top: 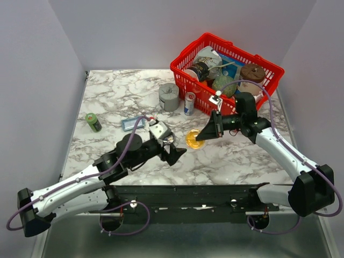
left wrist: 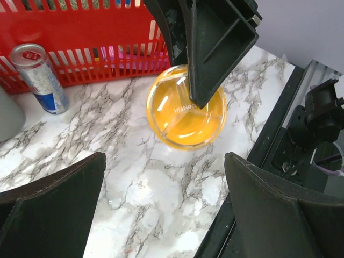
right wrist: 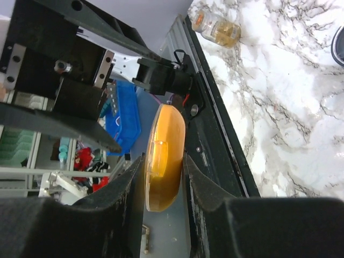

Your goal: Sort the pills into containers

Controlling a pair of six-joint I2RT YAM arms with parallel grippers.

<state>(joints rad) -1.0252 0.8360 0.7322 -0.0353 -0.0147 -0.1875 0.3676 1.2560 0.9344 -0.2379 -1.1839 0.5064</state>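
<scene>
The translucent orange dish [top: 194, 139] is near the table's middle, pinched at its rim between the fingers of my right gripper [top: 207, 133]. In the right wrist view the dish [right wrist: 164, 156] stands edge-on between the two pads of that gripper [right wrist: 163, 166]. In the left wrist view the dish [left wrist: 185, 115] lies ahead, with a right finger [left wrist: 212, 48] over it. My left gripper [left wrist: 164, 158] is open and empty, just left of the dish [top: 174, 153]. A silvery dish [top: 168, 138] shows by the left wrist. No loose pills show.
A red plastic basket [top: 226, 70] full of items stands at the back right. A grey squat cylinder [top: 169, 97] and a drink can [top: 189, 104] stand before it. A green bottle [top: 93, 122] and a blue packet [top: 130, 124] lie left. An amber bottle [right wrist: 217, 29] lies on the marble.
</scene>
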